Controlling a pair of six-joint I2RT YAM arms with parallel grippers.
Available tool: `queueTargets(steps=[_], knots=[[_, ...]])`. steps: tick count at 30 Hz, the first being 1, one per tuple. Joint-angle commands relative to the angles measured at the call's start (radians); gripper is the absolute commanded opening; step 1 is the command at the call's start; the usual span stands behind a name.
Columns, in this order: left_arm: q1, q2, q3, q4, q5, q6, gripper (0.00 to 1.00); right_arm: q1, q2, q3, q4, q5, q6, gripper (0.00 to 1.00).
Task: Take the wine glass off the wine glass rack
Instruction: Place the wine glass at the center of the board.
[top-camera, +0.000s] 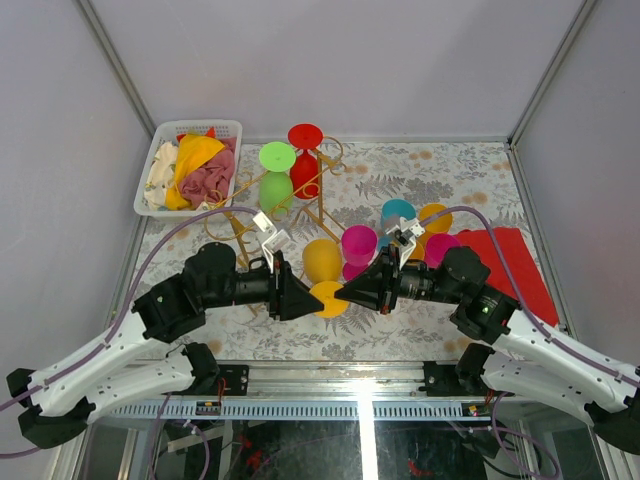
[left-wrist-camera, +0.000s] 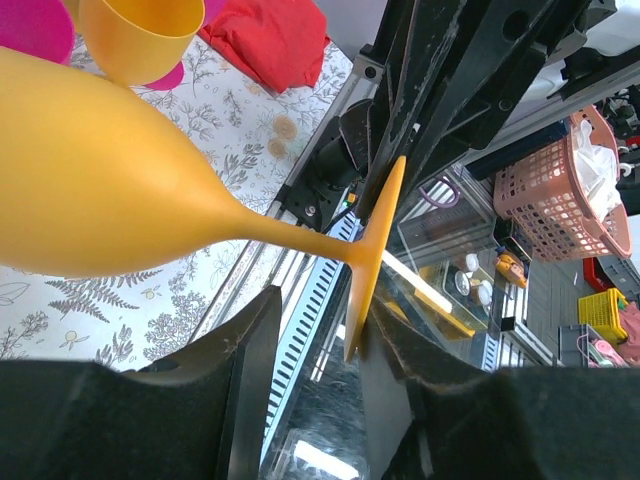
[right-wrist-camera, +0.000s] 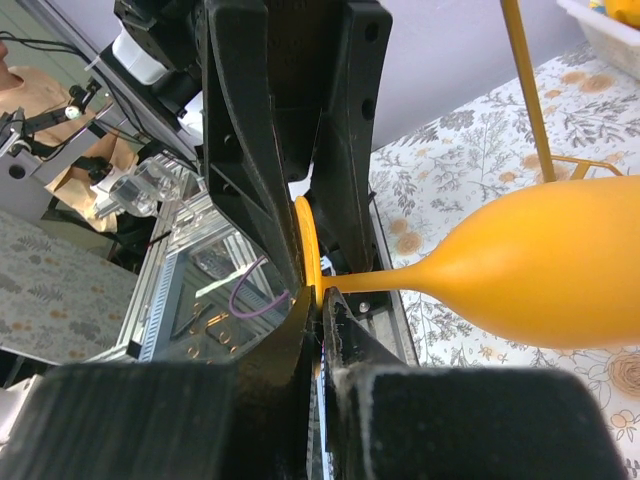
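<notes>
Obs., all three views.

- The yellow wine glass (top-camera: 322, 260) is off the wine glass rack (right-wrist-camera: 527, 90). It hangs on its side above the table (top-camera: 470, 165), just near of the rack's gold rails, with the stem roughly level. The bowl points far and the foot (top-camera: 329, 298) points toward the near table edge.
- The left gripper (top-camera: 312, 299) and right gripper (top-camera: 345, 293) meet tip to tip at the foot, one from each side.
- Right gripper: its fingers (right-wrist-camera: 285, 400) are pressed together on the rim of the foot disc, and we see no gap between them.
- Left gripper: its fingers (left-wrist-camera: 245, 385) stand apart with the opposite edge of the disc between them. We see daylight on one side of the disc. On the other side we cannot tell whether it touches.
- On the rack, a green glass (top-camera: 276, 178) and a red glass (top-camera: 305, 160) hang foot up, side by side.
- Far left is a white basket (top-camera: 232, 127) of cloths. Right of centre, several coloured glasses (top-camera: 358, 243) stand clustered, with a red cloth (top-camera: 510, 265) beyond them.
</notes>
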Motion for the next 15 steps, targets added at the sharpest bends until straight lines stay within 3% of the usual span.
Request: queueTargets(steps=[1, 10, 12, 15], knots=[[-0.009, -0.023, -0.035, 0.108, 0.013, -0.048, 0.33, -0.002, -0.023, -0.002, 0.108, 0.046, -0.017, 0.00], [-0.014, -0.027, -0.073, 0.208, -0.003, -0.088, 0.18, -0.001, -0.019, -0.005, 0.123, 0.018, -0.015, 0.00], [-0.016, -0.023, -0.075, 0.215, -0.004, -0.088, 0.10, -0.002, -0.019, -0.004, 0.122, 0.014, -0.014, 0.00], [-0.024, -0.031, -0.084, 0.215, 0.001, -0.061, 0.00, -0.002, -0.031, -0.005, 0.114, 0.027, -0.023, 0.10]])
